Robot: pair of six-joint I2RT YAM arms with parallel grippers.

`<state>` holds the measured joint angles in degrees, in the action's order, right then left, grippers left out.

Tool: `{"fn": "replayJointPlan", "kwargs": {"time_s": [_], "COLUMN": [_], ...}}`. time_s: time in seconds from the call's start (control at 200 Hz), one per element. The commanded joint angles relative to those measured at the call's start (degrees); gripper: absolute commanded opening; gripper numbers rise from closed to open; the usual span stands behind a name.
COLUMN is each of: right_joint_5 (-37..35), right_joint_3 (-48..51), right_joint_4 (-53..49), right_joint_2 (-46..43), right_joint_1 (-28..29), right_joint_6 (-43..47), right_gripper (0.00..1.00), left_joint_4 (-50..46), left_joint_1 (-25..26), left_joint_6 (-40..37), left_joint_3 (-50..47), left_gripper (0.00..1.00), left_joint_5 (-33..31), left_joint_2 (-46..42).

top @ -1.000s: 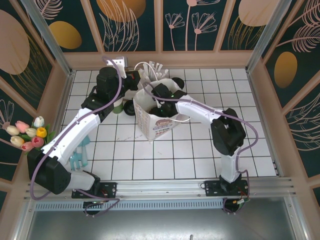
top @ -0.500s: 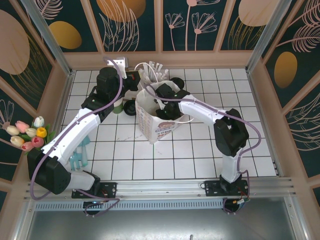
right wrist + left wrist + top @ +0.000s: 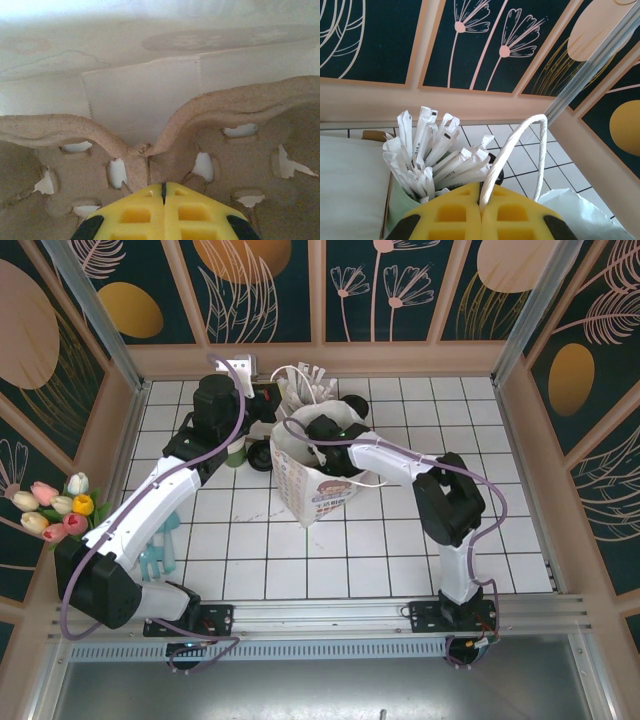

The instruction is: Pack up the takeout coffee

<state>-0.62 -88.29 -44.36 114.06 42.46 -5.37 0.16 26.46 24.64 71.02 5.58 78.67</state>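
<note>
The right gripper has sunk deeper into the smooth white paper bag, fingers closed on the ridge of a rough moulded-pulp cup carrier. The left gripper pinches the bag's cord handle. The black-lidded takeout coffee apparently stands just left of the bag, unpacked.

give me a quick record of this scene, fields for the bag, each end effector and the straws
bag: white paper bag, upright mid-table, mouth open
left end effector: shut on the bag's rope handle
right end effector: down inside the bag, shut on a brown pulp cup carrier
straws: white, wrapped, standing in a pale-green holder beyond the bag
</note>
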Motion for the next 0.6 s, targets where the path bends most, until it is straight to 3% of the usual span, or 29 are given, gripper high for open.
{"fn": "replayJointPlan", "kwargs": {"time_s": [0.0,0.23,0.596], "right_joint_5": [-1.7,11.2,12.2], "right_joint_3": [-1.4,-5.2,-2.5], "right_joint_4": [-1.7,-8.1,-14.9], "right_joint_2": [1.1,-1.2,0.5], "right_joint_1": [-0.2,-0.2,-0.4], "right_joint_6": [0.9,4.9,6.3], "right_gripper": [0.00,0.02,0.08], "left_joint_4": [-0.1,-0.2,-0.7], "left_joint_1": [-0.4,-0.4,-0.4], "left_joint_6": [-1.2,-1.5,-2.0], "left_joint_3": [0.1,0.5,0.2], "left_gripper": [0.00,0.00,0.00], "left_joint_5": [0.9,1.1,0.3], "left_joint_2": [-0.7,-0.3,-0.9]}}
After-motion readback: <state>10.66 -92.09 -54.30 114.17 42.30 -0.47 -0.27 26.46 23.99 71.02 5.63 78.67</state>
